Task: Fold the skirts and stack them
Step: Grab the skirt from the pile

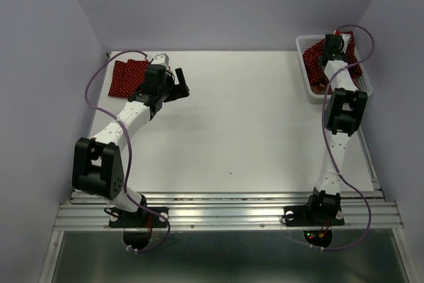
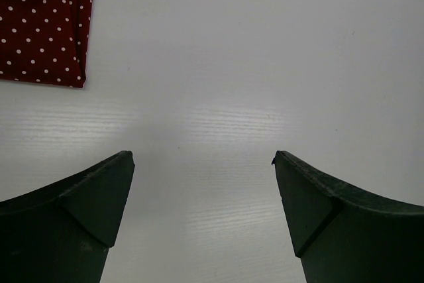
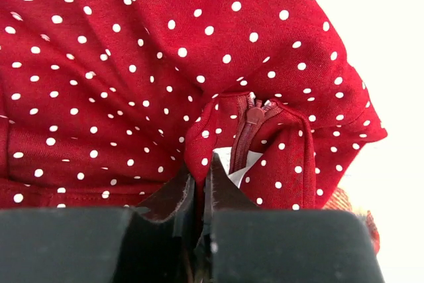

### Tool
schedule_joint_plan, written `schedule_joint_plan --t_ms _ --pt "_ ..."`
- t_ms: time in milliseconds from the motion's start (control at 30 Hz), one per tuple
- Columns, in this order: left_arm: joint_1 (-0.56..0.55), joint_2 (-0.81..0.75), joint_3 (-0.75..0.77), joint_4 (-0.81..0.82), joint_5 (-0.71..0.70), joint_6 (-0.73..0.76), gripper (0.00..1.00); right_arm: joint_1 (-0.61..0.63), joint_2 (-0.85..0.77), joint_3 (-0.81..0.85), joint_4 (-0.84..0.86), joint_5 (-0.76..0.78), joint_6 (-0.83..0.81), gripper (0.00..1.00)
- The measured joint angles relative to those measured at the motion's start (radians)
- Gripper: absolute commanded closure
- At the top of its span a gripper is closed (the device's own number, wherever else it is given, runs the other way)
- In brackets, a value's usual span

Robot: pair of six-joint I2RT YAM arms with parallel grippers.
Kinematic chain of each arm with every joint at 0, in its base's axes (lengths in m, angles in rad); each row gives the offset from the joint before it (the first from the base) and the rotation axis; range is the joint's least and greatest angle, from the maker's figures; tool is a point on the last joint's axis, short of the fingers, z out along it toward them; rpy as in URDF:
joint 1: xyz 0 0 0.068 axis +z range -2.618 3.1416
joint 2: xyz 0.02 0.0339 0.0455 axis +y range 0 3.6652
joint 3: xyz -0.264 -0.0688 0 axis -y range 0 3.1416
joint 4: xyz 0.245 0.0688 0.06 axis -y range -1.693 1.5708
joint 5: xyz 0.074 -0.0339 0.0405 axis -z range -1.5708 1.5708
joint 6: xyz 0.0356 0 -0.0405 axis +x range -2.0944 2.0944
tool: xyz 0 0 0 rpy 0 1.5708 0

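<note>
White table (image 1: 252, 124), left claw (image 2: 202, 157) apart near flat polka-dot skirt (image 2: 43, 21), right claw (image 3: 199, 177) clamped on bunched polka-dot skirt (image 3: 165, 64) at basket (image 1: 306, 74).

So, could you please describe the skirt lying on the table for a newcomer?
Find the white table, then its far left corner, beside the left arm. There a dark red cloth skirt with tiny white polka dots lies flat and free. Its dotted twin sits in the white plastic mesh basket at far right, pinched by the right fingers.

A white mesh basket (image 1: 305, 67) is sitting at my far right on the white table (image 1: 252, 124). A ribbed metal rail (image 1: 225, 213) is running along the table's near edge.
</note>
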Motion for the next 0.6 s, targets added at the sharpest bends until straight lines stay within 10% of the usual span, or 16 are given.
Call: schedule_joint_plan --t_ms 600 --pt "0.000 0.000 0.013 0.001 0.011 0.000 0.01 0.012 -0.372 0.061 0.182 -0.211 0.019 0.98"
